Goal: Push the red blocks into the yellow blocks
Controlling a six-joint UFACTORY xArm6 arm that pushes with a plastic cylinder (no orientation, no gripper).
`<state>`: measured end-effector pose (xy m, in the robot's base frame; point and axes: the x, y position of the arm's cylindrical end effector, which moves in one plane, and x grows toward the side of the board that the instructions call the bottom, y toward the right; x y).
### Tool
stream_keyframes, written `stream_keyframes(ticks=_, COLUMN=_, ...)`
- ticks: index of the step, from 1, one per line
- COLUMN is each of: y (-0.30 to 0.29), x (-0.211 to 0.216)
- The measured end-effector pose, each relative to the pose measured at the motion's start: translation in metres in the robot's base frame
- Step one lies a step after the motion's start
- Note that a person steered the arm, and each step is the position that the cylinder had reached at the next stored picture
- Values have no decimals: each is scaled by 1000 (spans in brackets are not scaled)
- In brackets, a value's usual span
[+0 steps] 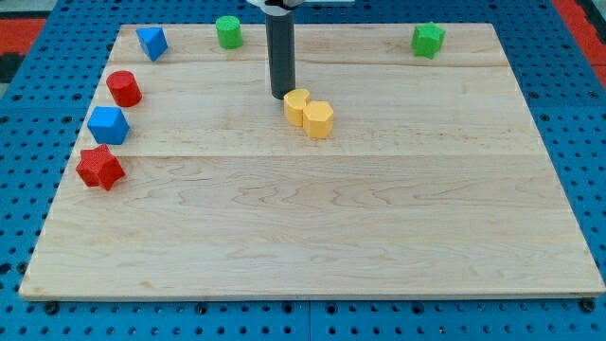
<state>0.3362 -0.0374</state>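
Pale wooden counter [312, 237] on a blue perforated base [28, 313], seen from above its near edge.

Dark rod descending from the far edge, slightly left of centre; my tip [282, 97] resting on the counter, just beside the far-left side of the rear yellow block [296, 106], contact not resolvable. No gripper fitted to the rod, hence no open or closed state to report.

Two yellow blocks touching each other, left of centre in the far half: rear yellow block and front yellow block [319, 119], the rear one rounded, exact shape unclear, the front one a flat-sided prism.

Red cylinder [123, 88] near the left edge, toward the far-left corner. Red star-shaped block [99, 168] also at the left edge, about midway along it. Both well apart from the yellow pair.

Blue block [107, 124] between the two red blocks along the left edge. Second blue block [151, 42] in the far-left corner.

Green cylinder [228, 31] at the far edge, left of the rod. Green star-shaped block [428, 39] at the far edge, toward the far-right corner.

No readable writing, labels or brand marks anywhere.
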Motion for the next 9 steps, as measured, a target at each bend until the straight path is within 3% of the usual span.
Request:
stream_keyframes(ticks=2, y=-192, x=-55)
stream_keyframes(ticks=3, y=-254, x=-33)
stream_keyframes(ticks=4, y=-224, x=-2)
stream_keyframes(ticks=6, y=-24, x=3)
stream_keyframes(ticks=8, y=-67, x=4)
stream_keyframes(ticks=9, y=-107, x=90)
